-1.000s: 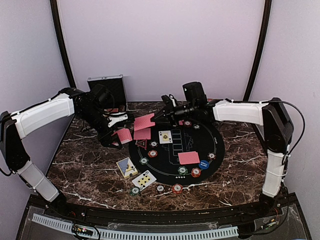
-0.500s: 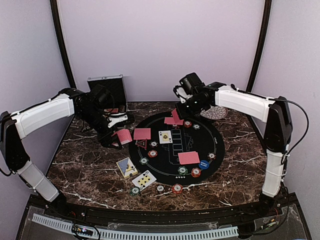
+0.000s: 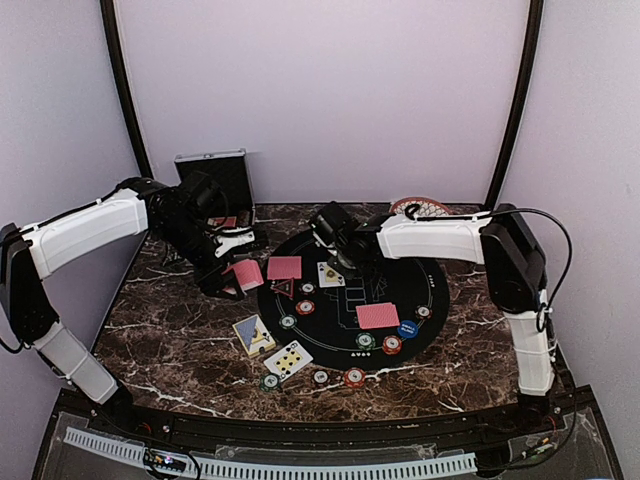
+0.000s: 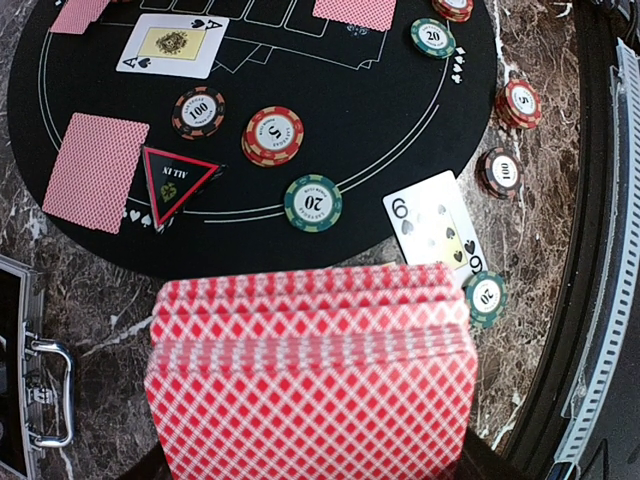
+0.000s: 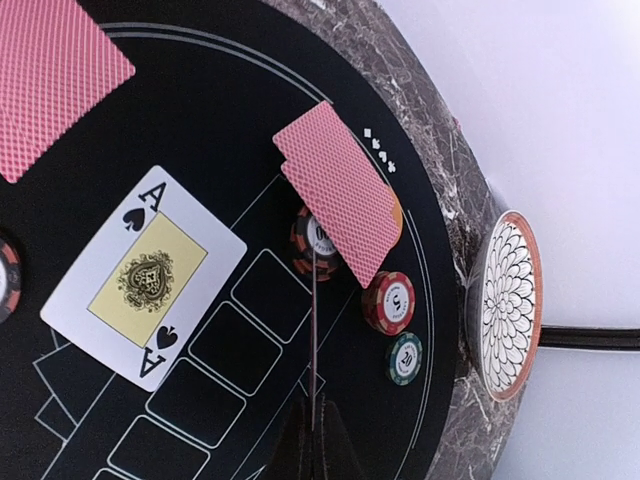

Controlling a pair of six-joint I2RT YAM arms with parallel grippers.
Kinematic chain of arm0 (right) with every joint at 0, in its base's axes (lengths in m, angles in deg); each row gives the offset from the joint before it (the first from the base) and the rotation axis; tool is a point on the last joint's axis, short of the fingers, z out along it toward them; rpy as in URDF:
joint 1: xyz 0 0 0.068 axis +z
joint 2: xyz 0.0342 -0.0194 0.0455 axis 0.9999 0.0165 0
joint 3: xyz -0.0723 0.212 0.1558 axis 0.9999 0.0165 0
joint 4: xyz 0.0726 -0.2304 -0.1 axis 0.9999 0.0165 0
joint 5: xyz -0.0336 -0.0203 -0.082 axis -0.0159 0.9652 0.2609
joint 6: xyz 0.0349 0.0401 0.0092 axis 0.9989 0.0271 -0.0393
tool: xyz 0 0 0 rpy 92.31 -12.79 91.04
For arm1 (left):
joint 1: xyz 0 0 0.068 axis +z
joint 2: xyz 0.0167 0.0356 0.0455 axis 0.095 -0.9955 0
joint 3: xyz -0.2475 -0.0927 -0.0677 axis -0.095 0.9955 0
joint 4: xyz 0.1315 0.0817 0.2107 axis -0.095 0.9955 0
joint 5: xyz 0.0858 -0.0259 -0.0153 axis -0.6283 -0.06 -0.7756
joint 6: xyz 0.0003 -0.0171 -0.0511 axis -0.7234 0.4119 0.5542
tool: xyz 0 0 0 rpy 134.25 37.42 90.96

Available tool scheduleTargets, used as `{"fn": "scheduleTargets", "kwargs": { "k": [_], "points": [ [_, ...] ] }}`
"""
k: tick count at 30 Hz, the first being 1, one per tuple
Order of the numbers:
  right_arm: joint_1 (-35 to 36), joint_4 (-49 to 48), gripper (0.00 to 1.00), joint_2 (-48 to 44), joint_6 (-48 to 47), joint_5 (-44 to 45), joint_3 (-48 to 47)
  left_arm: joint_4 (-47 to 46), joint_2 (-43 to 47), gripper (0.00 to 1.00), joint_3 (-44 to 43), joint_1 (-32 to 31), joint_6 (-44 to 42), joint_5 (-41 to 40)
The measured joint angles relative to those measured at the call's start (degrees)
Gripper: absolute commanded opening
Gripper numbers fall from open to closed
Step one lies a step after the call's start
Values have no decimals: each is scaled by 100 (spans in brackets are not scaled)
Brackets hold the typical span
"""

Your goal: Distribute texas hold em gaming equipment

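Note:
My left gripper (image 3: 228, 272) (image 4: 312, 458) grips a fanned deck of red-backed cards (image 4: 310, 380) (image 3: 244, 272) held over the left edge of the black round mat (image 3: 400, 290); its fingers are hidden behind the deck. My right gripper (image 3: 342, 252) (image 5: 318, 445) hovers over the mat's middle, shut on a single card seen edge-on (image 5: 314, 330). On the mat lie the ace of spades (image 5: 145, 278) (image 4: 172, 45), face-down cards (image 3: 284, 267) (image 3: 377, 315) (image 5: 340, 200), the triangle marker (image 4: 172, 182) and several chips (image 4: 312, 202) (image 5: 388, 300).
A silver case (image 3: 212, 175) stands open at the back left. The woven dish (image 3: 420, 207) (image 5: 510, 305) sits behind the mat at the back right. Two face-up cards (image 3: 254, 335) (image 3: 288, 359) and a few chips (image 3: 354, 376) lie on the marble near the mat's front left.
My right gripper has swung from the back of the mat toward its middle, next to the ace, carrying a card. The left arm and its deck have stayed put.

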Motion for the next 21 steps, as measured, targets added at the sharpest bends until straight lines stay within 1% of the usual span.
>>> {"fn": "scheduleTargets", "kwargs": {
  "k": [6,8,10,15,17,21],
  "points": [
    [94,-142,0,358,-337,297,105,-2,2,0,33,0,0,2],
    [153,-164,6,409,-387,293,138,-4,2,0,35,0,0,2],
    [203,-173,15,424,-400,271,144,-2,2,0,37,0,0,4],
    [319,-234,26,424,-380,66,144,-2,2,0,37,0,0,7],
    [339,-243,35,424,-323,-42,144,-2,4,0,37,0,0,7],
    [343,-264,45,420,-223,-192,181,-2,2,0,37,0,0,7]
  ]
}}
